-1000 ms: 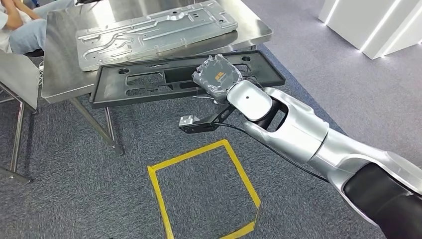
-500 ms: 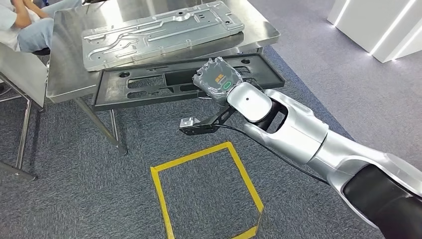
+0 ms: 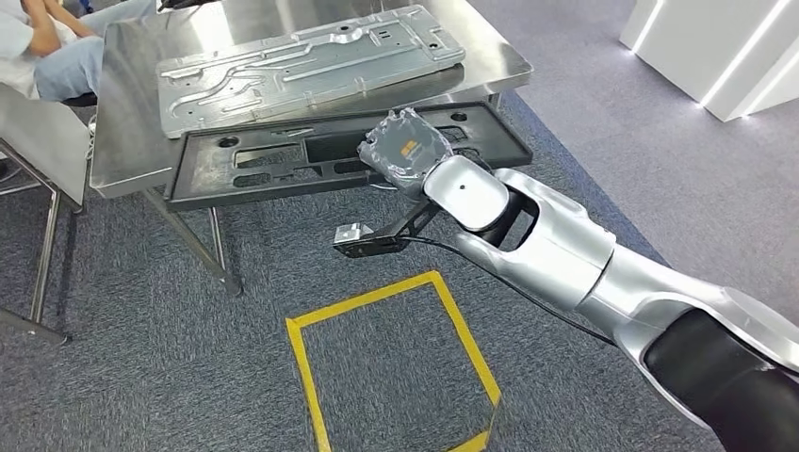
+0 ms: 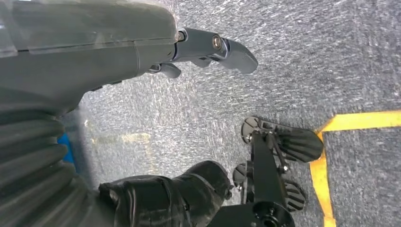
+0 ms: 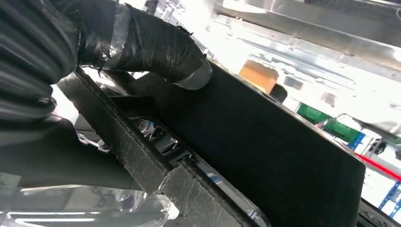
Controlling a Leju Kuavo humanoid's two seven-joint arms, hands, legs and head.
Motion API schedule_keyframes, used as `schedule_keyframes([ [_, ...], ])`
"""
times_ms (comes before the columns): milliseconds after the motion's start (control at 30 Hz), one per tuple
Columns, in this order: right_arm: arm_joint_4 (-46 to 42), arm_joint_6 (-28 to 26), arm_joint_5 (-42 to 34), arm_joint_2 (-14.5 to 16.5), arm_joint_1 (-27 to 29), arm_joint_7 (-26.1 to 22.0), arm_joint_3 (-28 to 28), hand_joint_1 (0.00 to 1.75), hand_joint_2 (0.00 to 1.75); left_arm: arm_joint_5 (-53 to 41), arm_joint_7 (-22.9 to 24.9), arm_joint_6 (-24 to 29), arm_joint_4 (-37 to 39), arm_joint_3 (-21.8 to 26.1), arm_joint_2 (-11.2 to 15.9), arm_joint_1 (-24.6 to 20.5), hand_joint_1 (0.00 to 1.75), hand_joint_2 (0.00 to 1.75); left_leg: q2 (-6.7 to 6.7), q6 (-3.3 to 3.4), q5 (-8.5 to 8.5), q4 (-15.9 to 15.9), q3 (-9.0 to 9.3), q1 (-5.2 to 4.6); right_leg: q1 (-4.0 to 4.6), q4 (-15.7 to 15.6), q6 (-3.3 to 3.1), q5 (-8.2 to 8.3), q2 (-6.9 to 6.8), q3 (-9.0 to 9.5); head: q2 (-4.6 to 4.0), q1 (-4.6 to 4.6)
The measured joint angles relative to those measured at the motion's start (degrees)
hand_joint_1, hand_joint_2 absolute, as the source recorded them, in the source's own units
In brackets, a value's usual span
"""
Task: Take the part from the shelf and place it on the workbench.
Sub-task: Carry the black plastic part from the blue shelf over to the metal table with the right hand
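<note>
My right hand [image 3: 407, 151] grips the black part [image 3: 330, 155]; in the right wrist view the thumb lies under the part w/ the fingers [image 5: 56, 161] over its top, clamped on its edge. The part sits level at the near edge of the tabletop [image 3: 122, 141], just in front of the silver panel [image 3: 306, 61], partly overlapping the edge. Left hand [image 4: 142, 118] hangs over the carpet, fingers apart, holding nothing. Vs 0.5 s ago the part has shifted a bit left. Around: yellow tape square [image 3: 391, 363] on the floor, a seated person [image 3: 52, 47] at far left. Silver panel takes up much of the tabletop.
</note>
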Motion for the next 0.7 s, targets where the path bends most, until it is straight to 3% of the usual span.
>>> schedule_keyframes([
  [67,0.06,-0.01,0.00,0.06,-0.05,-0.01,-0.01,1.75,1.75,0.02,0.01,0.00,0.00,-0.01,-0.02,0.06,0.00,1.75,0.02,0.78,0.33,-0.82,0.60,0.24,0.08,1.09,0.52,-0.88,-0.03,-0.38,-0.01,0.13],
  [100,0.08,-0.04,0.00,0.07,-0.10,-0.01,-0.01,1.75,1.75,0.02,0.01,0.00,0.00,-0.02,-0.02,0.06,0.00,1.75,0.06,1.14,0.48,-1.19,0.91,0.38,0.15,3.21,0.64,-2.09,-0.01,-1.34,-0.01,0.24],
  [167,0.16,-0.08,0.00,0.07,-0.04,-0.01,0.00,1.75,1.75,0.03,0.02,0.00,0.00,-0.02,-0.03,0.05,0.00,1.75,0.07,1.64,0.41,-1.25,1.09,0.38,0.17,10.45,0.70,-5.33,0.02,-4.92,-0.01,0.43],
  [233,0.29,-0.10,0.00,0.07,0.31,-0.01,0.01,1.75,1.75,0.03,0.02,0.00,0.00,-0.02,-0.03,0.03,0.00,1.75,-0.02,1.84,0.13,-0.98,1.10,0.27,0.15,15.78,0.76,-6.54,0.03,-8.03,-0.01,0.45],
  [267,0.37,-0.10,0.00,0.07,0.45,-0.02,0.02,1.75,1.75,0.03,0.03,0.00,0.00,-0.02,-0.02,0.04,0.00,1.75,-0.13,1.83,-0.06,-0.76,1.12,0.24,0.14,15.56,0.74,-5.59,0.02,-8.25,-0.01,0.45],
  [300,0.43,-0.11,0.00,0.07,0.49,-0.02,0.02,1.75,1.75,0.03,0.04,0.00,0.00,-0.02,-0.02,0.05,0.00,1.75,-0.27,1.75,-0.31,-0.46,1.15,0.23,0.13,13.02,0.63,-3.69,0.02,-7.30,-0.01,0.46],
  [333,0.50,-0.13,0.00,0.07,0.42,-0.02,0.02,1.75,1.75,0.03,0.05,0.00,0.00,-0.02,-0.02,0.06,0.00,1.75,-0.41,1.59,-0.64,-0.08,1.14,0.23,0.14,9.01,0.44,-1.57,0.01,-5.64,-0.01,0.47],
  [400,0.61,-0.20,-0.01,0.16,0.22,-0.05,0.02,1.75,1.75,0.02,0.09,0.05,0.00,-0.02,-0.02,0.07,0.00,1.75,-0.61,1.11,-1.24,0.72,0.88,0.01,0.28,2.70,0.04,0.78,0.05,-2.60,-0.01,0.45],
  [567,0.87,-0.27,-0.04,0.48,0.21,-0.18,0.02,1.75,1.75,-0.02,0.14,0.55,0.00,0.01,-0.02,0.08,0.00,1.75,-0.55,-0.21,-2.17,1.58,0.54,0.01,0.13,0.64,-0.92,0.84,0.12,-1.42,0.00,0.35],
  [633,0.91,-0.30,-0.04,0.72,0.20,-0.15,0.02,1.75,1.75,-0.10,0.13,0.72,0.00,0.01,0.00,0.02,0.00,1.75,-0.28,-0.97,-4.50,6.17,-1.59,0.27,-0.22,0.25,-1.42,0.79,0.04,-0.89,-0.01,0.20],
  [700,0.99,-0.32,-0.04,0.92,0.34,-0.10,0.07,1.75,1.75,-0.22,0.10,0.83,0.00,-0.01,0.05,-0.03,0.00,1.75,-0.09,-1.63,-7.19,13.48,-5.44,0.60,-0.27,0.21,-1.66,0.56,0.02,-0.62,-0.01,0.09],
])
